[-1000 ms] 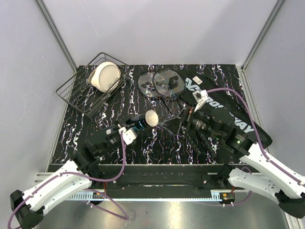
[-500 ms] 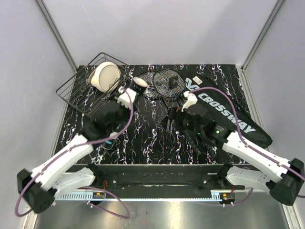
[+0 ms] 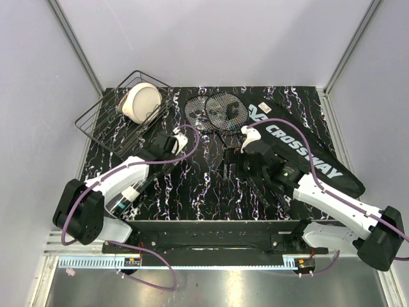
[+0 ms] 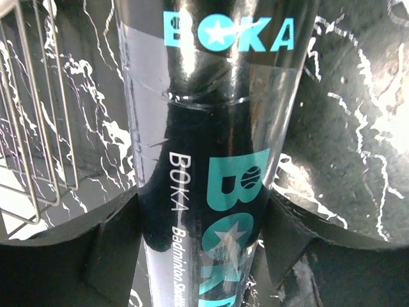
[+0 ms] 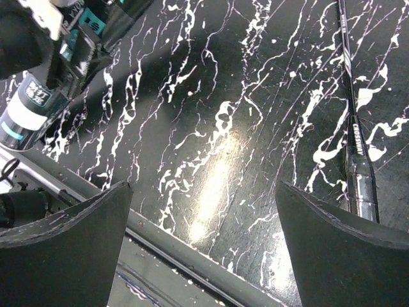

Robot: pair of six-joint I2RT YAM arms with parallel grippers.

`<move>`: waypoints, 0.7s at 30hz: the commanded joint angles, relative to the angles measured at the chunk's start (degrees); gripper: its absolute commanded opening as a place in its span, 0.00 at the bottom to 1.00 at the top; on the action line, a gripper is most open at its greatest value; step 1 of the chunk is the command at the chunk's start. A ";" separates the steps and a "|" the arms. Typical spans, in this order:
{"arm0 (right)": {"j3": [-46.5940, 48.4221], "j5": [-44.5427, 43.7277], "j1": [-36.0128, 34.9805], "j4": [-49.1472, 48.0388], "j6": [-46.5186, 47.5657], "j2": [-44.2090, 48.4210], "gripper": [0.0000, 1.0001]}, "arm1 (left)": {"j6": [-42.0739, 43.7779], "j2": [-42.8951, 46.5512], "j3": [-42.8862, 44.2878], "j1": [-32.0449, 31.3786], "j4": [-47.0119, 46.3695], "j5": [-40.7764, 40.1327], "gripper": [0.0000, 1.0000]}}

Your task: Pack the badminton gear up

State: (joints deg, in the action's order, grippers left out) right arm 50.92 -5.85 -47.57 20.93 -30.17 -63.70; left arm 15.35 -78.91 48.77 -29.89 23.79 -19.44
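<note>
Between the left fingers (image 4: 108, 249), clenched on it, sits the tube (image 4: 211, 128). The right fingers (image 5: 64, 249) hang spread and empty over the surface (image 5: 217, 160), a racket (image 5: 354, 141) just beside them. Squeeze firmly, since the glossy tube may slip.

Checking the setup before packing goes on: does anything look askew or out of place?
The wire basket sits skewed at the far-left corner of the table, jutting past its edge, and the cream bowl inside is tipped on its side.
</note>
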 commanded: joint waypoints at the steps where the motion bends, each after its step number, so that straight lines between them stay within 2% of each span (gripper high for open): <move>1: -0.11 1.54 0.38 0.68 0.30 3.40 1.00 | 4.59 0.17 -0.44 1.40 -4.98 -0.69 0.20; 3: -0.20 1.71 0.38 1.57 -1.11 5.68 1.00 | 4.60 -2.28 0.00 3.51 -4.55 0.54 0.31; 8: -1.35 1.72 0.46 3.06 -2.79 10.44 1.00 | 3.80 -6.16 3.52 7.56 -2.00 3.35 0.40; 10: -0.65 0.67 0.46 5.51 -2.44 10.35 1.00 | 3.54 -6.86 3.61 8.27 -1.82 3.27 0.49; 12: 0.76 -1.35 0.55 7.62 -2.08 9.22 1.00 | 3.19 -6.78 3.70 8.27 -1.47 3.71 0.54; 13: 1.46 -1.97 0.64 7.98 -2.17 8.69 1.00 | 3.02 -6.60 3.70 8.36 -1.64 3.62 0.64; 15: 2.08 -2.94 1.16 8.25 -2.17 6.67 1.00 | 2.49 -5.64 3.70 8.36 -1.90 3.53 0.66; 17: 3.22 -3.47 3.44 8.43 -2.87 3.69 1.00 | 1.70 -4.94 3.96 8.27 -1.91 3.79 0.80; 19: 4.36 -2.51 6.51 8.25 -3.13 1.05 1.00 | 1.26 -3.88 3.70 8.36 -2.35 4.15 0.83; 20: 5.76 -1.81 7.66 8.34 -3.40 -1.40 1.00 | 1.00 -3.88 3.96 8.27 -2.35 3.80 0.98; 21: 6.47 -1.63 8.54 8.08 -3.40 -2.64 1.00 | 0.30 -3.88 4.22 8.27 -2.00 3.01 0.99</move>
State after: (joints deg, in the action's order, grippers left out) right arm 52.42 -6.55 -42.78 28.93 -32.47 -61.91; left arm 17.65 -85.84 49.78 -21.65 23.79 -16.10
